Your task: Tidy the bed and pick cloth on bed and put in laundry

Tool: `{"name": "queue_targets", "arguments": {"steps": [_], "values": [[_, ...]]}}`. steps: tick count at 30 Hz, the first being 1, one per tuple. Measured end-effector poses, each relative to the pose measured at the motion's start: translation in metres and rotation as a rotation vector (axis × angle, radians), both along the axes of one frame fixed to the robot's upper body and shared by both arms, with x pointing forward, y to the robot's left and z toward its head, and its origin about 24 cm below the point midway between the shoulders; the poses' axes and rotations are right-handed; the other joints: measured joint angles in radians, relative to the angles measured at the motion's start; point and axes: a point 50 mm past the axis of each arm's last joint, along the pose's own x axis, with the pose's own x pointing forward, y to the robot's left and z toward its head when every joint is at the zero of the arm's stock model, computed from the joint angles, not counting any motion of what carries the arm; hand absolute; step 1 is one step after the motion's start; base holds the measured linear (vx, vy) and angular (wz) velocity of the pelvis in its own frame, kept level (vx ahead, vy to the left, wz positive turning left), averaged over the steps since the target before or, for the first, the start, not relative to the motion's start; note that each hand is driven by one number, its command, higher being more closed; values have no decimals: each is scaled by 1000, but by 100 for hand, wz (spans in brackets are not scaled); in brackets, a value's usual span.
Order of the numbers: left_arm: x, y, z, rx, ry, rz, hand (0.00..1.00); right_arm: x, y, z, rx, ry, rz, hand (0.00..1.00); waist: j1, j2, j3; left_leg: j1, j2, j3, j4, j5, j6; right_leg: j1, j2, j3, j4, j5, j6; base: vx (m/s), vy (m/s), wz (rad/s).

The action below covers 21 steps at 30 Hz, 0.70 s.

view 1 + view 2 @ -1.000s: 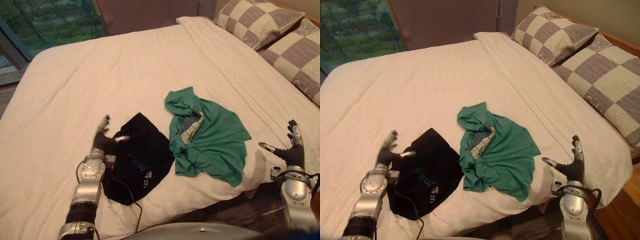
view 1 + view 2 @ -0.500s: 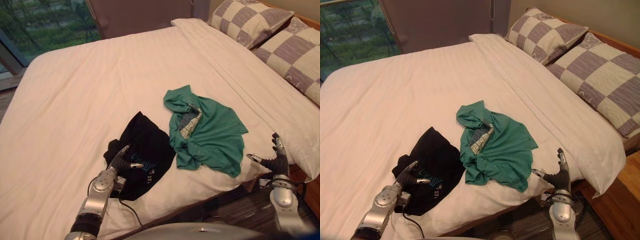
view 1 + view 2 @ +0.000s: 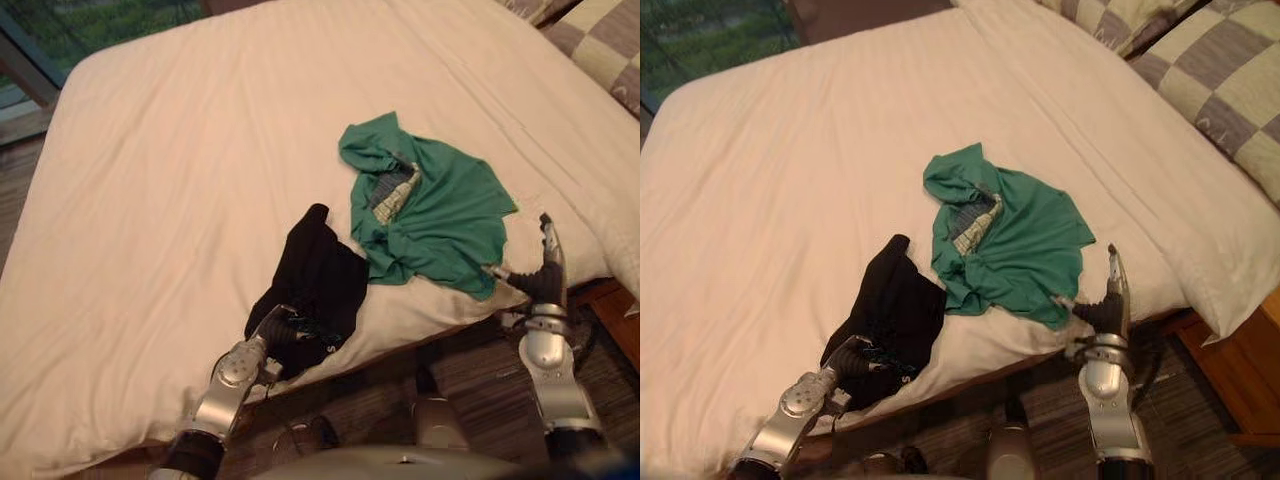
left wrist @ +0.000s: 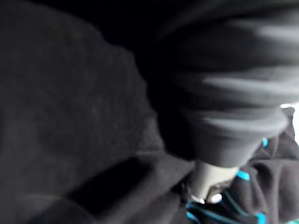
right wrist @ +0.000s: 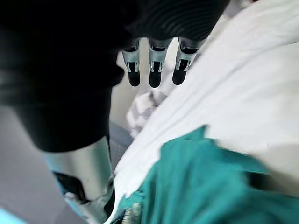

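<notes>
A black cloth point(image 3: 318, 272) with blue print lies bunched in a long strip near the bed's front edge. My left hand point(image 3: 281, 336) is curled into its near end, and dark fabric point(image 4: 84, 116) wraps the hand in the left wrist view. A crumpled green cloth point(image 3: 432, 205) lies to the right of it on the white sheet point(image 3: 190, 150). My right hand point(image 3: 545, 280) stands open at the bed's edge, fingers point(image 5: 149, 70) straight, its thumb tip over the green cloth's point(image 5: 201, 186) near right corner.
Checkered pillows point(image 3: 1225, 75) lie at the head of the bed, far right. A wooden frame or stand point(image 3: 1240, 370) sits right of my right arm. Dark wooden floor point(image 3: 470, 370) runs along the front edge. A window point(image 3: 80, 20) is at the far left.
The camera has tilted down. My left hand went from open above the black cloth to curled on it, and the cloth is drawn into a strip toward the edge. The right hand stayed open.
</notes>
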Motion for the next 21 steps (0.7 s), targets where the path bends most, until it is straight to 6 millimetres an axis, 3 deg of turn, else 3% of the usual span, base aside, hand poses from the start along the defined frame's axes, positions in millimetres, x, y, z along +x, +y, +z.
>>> {"name": "queue_targets", "arguments": {"steps": [5, 7, 10, 11, 15, 16, 19, 21], "values": [[1, 5, 3, -37, -62, 17, 100, 20, 8, 43, -112, -116, 46, 0, 3, -10, 32, -32, 2, -23, 36, -15, 4, -17, -7, -12, 29, -18, 4, 5, 19, 11], [2, 7, 6, -49, -99, 22, 100, 27, 7, 54, -144, -121, 50, 0, 20, -11, 45, -43, 5, -28, 48, -21, 3, -29, -7, -15, 44, -27, 4, 5, 2, 10], [5, 7, 12, -82, -167, 39, 100, 36, 4, 72, -204, -135, 64, 0, 27, -8, 71, -85, 7, -60, 72, -25, 5, -52, -12, -41, 65, -40, 4, 11, -5, 25], [5, 7, 13, -94, -182, 48, 100, 39, 6, 78, -231, -142, 76, 0, 34, 4, 81, -93, 11, -69, 80, -26, 3, -53, -12, -52, 71, -44, 2, 20, -10, 26], [5, 11, 17, -108, -207, 78, 100, 57, 17, 78, -244, -113, 123, 0, 50, -8, 106, -112, 18, -83, 85, -27, 2, -69, -8, -67, 85, -53, -5, 27, -22, 8], [6, 11, 19, -123, -220, 94, 100, 64, 19, 77, -264, -89, 127, 0, 53, 2, 113, -118, 19, -90, 87, -27, 2, -70, -8, -73, 85, -53, -6, 14, -13, 15], [9, 11, 27, -123, -257, 88, 100, 81, 13, 74, -320, -14, 111, 0, 62, 7, 149, -146, 23, -119, 100, -27, 2, -73, -8, -98, 82, -53, -6, -2, -11, 20], [11, 10, 33, -120, -283, 69, 100, 91, 4, 76, -324, 28, 85, 0, 84, 17, 163, -176, 28, -137, 110, -27, 2, -85, -5, -116, 78, -53, -6, -6, -20, 21]]}}
